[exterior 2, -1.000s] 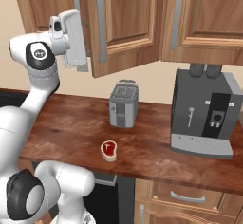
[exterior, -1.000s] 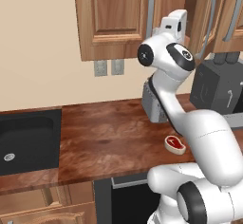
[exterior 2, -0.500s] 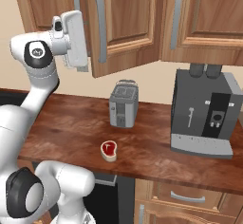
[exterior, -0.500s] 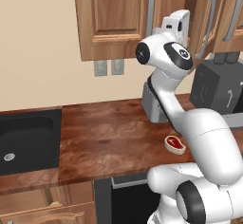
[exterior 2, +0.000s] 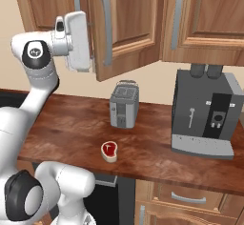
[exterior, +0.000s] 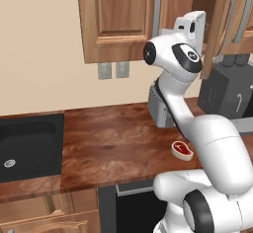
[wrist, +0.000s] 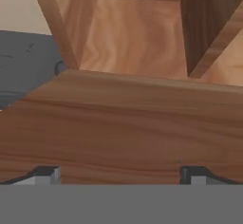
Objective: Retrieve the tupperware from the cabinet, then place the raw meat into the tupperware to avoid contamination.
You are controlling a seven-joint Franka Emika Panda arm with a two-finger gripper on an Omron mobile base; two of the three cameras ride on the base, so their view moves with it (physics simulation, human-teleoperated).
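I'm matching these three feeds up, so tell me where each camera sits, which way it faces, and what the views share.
Left base view: behind the arm's left, looking forward over counter, sink and cabinet; the arm rises at right.
Right base view: behind its right, facing toaster and coffee machine; the arm rises at left.
Hand view: on the hand, looking into the cabinet; the open tool tips at bottom.
Both base views share the raw meat.

A home kitchen: a wooden counter (exterior 2: 76, 124) under a brown wall cabinet (exterior 2: 133, 24), with a black sink (exterior: 27, 145), toaster (exterior 2: 124, 105), coffee machine (exterior 2: 205, 114) and raw steak (exterior 2: 109, 149).
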